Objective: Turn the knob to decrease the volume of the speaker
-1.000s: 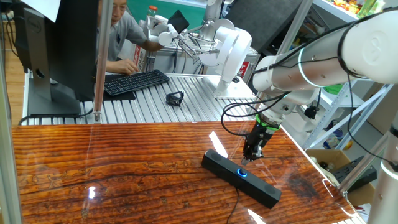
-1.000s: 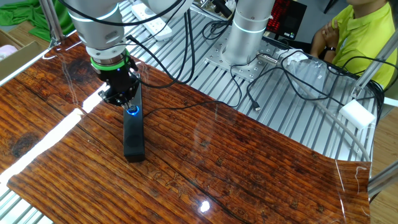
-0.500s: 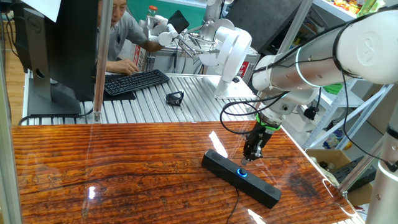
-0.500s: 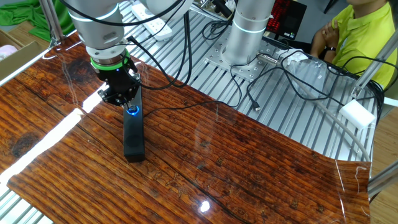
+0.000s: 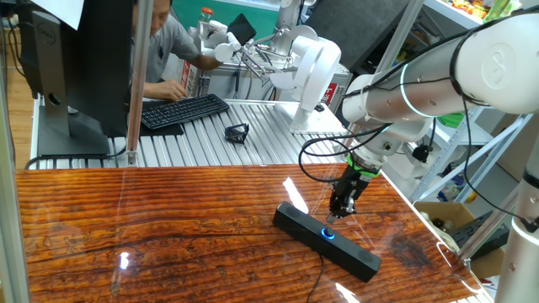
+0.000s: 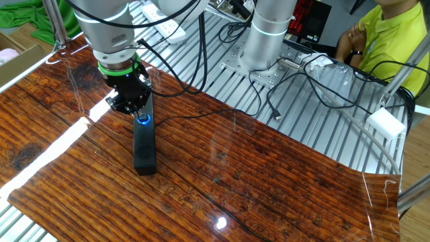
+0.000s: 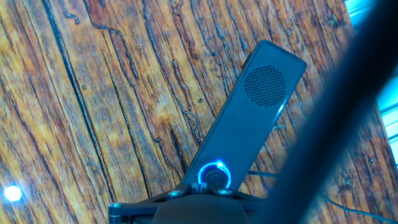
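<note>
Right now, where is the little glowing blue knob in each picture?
One fixed view: the knob sits lower right, mid-top of the speaker, just below the gripper.
The other fixed view: upper left, beside the gripper.
Hand view: bottom centre.
Shared landmark: the speaker's long black bar.

the speaker (image 6: 144, 138) lies flat on the wooden desk (image 6: 255, 175), a slim black bar running away from the camera. the knob (image 6: 142, 119) glows blue on the speaker's top, near its middle. the hand (image 6: 129, 105) hangs just above the speaker's middle, right behind the knob, under a green ring on the arm; its fingertips are too dark to separate. a thin black cable (image 6: 195, 115) leaves the speaker to the right. beyond the desk's far edge sits a person in a yellow shirt (image 6: 386, 40).
</note>
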`<act>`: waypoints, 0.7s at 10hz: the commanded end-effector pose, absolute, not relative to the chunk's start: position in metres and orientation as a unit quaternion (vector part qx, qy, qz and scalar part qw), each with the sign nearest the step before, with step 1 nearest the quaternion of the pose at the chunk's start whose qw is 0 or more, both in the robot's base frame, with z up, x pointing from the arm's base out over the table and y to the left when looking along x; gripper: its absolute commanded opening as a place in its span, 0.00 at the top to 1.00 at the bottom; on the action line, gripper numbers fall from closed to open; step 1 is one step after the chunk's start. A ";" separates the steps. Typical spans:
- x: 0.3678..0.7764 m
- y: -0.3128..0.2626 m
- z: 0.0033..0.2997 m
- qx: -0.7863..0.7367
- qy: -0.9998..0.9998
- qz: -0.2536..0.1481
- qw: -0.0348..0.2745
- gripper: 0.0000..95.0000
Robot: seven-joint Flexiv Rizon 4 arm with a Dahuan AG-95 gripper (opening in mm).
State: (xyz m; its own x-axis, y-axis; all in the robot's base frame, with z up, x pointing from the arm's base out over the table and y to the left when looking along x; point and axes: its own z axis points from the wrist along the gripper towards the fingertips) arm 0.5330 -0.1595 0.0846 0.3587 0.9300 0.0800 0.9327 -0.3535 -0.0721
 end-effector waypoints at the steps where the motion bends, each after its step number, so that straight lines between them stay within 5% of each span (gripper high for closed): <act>1: 0.533 -0.160 0.084 -0.823 -0.565 -0.013 0.051 1.00; 7: 0.531 -0.158 0.082 -0.815 -0.576 -0.014 0.052 1.00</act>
State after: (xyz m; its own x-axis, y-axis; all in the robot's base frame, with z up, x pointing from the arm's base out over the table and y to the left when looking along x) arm 0.5292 -0.1573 0.0809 0.3336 0.9390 0.0835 0.9419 -0.3283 -0.0705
